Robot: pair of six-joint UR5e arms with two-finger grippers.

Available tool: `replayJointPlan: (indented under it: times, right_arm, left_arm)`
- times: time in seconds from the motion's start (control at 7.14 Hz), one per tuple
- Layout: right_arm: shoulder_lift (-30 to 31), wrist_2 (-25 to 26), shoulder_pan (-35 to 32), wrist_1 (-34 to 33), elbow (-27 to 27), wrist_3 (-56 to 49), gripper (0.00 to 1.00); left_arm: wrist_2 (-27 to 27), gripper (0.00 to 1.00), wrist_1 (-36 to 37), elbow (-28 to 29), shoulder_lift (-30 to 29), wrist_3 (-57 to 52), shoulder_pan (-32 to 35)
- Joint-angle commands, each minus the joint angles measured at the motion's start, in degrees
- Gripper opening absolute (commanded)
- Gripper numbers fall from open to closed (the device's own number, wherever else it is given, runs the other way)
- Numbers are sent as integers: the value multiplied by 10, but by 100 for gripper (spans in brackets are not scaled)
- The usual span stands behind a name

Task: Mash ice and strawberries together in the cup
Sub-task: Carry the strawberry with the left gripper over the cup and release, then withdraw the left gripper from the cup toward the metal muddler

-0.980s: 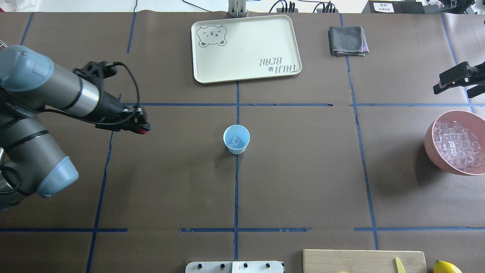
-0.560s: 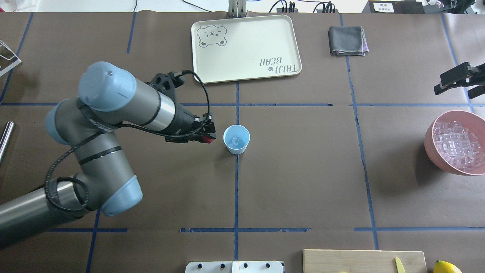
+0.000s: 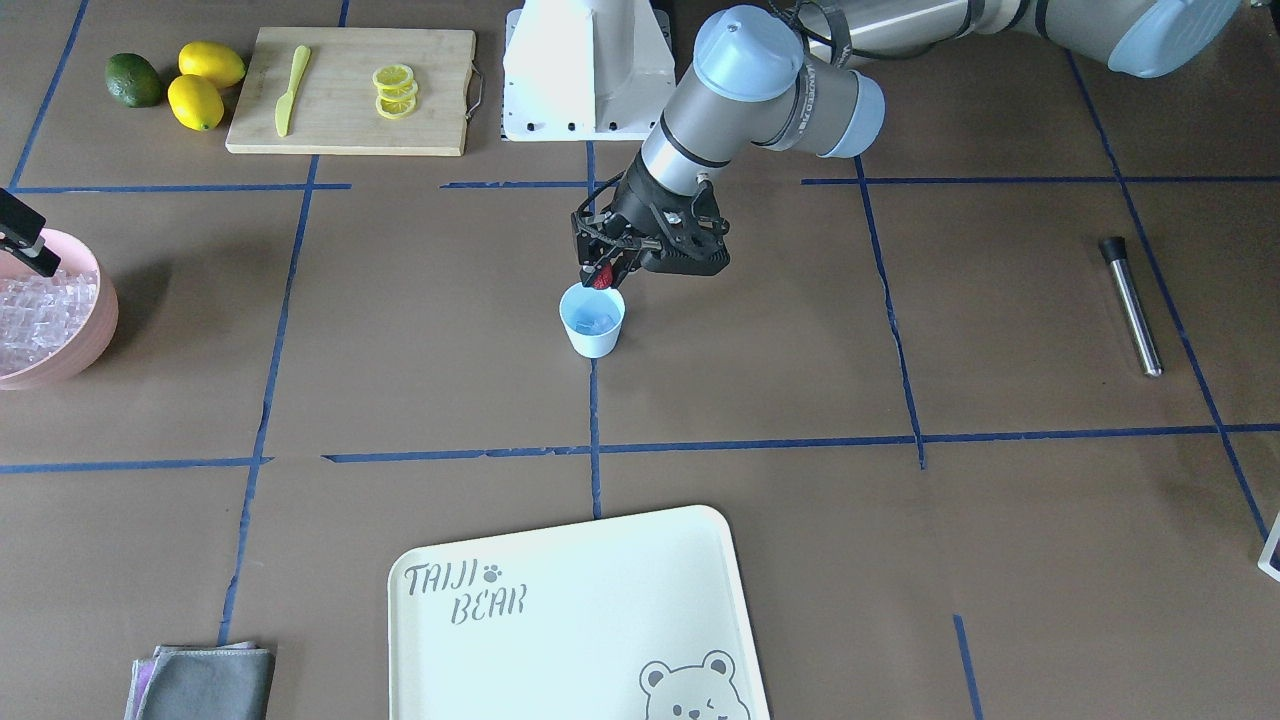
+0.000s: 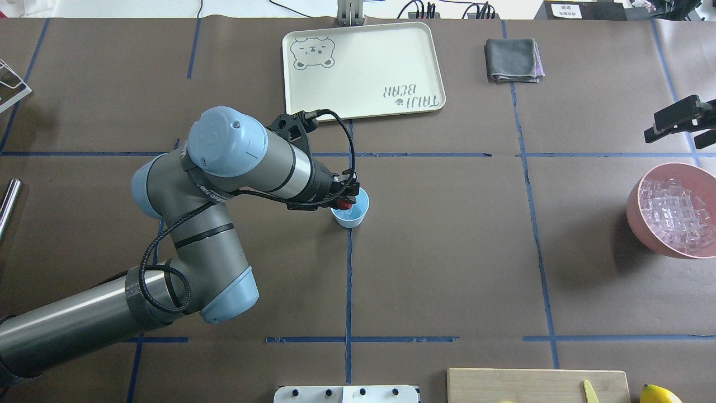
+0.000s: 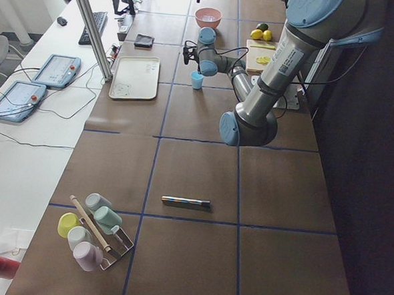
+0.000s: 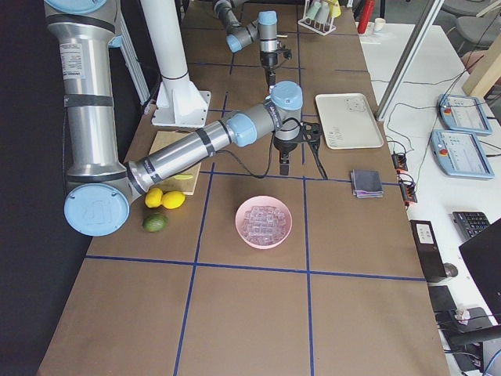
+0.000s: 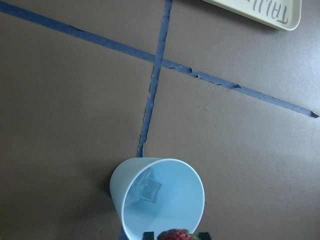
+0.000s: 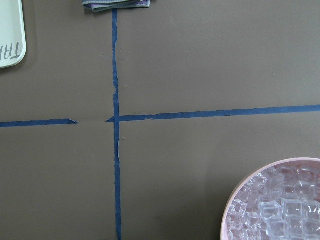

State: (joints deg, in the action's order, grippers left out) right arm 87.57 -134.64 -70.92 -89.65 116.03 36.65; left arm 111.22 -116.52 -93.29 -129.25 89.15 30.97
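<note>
The light blue cup [image 4: 352, 215] stands upright at the table's middle, also in the front view [image 3: 592, 325] and the left wrist view [image 7: 157, 200]. An ice cube [image 7: 150, 189] lies at its bottom. My left gripper [image 4: 347, 200] is shut on the red strawberry [image 3: 601, 279] and holds it just above the cup's near rim; the berry also shows at the bottom edge of the left wrist view [image 7: 175, 235]. My right gripper [image 4: 691, 130] hangs at the far right above the table, its fingers apart and empty.
A pink bowl [image 4: 632, 212] full of ice [image 4: 674, 212] sits at the right edge. A cream tray [image 4: 363, 70] and a grey cloth [image 4: 513, 60] lie at the back. A cutting board [image 3: 350, 120] and lemons lie near the robot's side, and a metal rod at the left edge.
My left arm has swung right from the table's left side to the cup, carrying the strawberry. The right gripper has barely shifted.
</note>
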Motion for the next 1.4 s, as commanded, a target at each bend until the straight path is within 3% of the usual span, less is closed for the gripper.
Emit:
replayJointPlan:
  times: [0.0,0.14,0.56,0.84,1.26]
  right_arm:
    - [1,0,0,0,0,0,100]
    - [1,-1,0,0,0,0,100]
    - [1,0,1,0,1,0,100]
    - [1,0,0,0,0,0,100]
    - [1,0,0,0,0,0,99]
  left_arm:
    - [-8,63,-2,3,0,-3,-1]
    - [-9,71,-2,3,1,-5,-1]
    - [-1,72,-1,-4,5,-30,28]
    - [116,72,-1,-18,71,-115,110]
    - [259,72,-4,-48,270,-414,275]
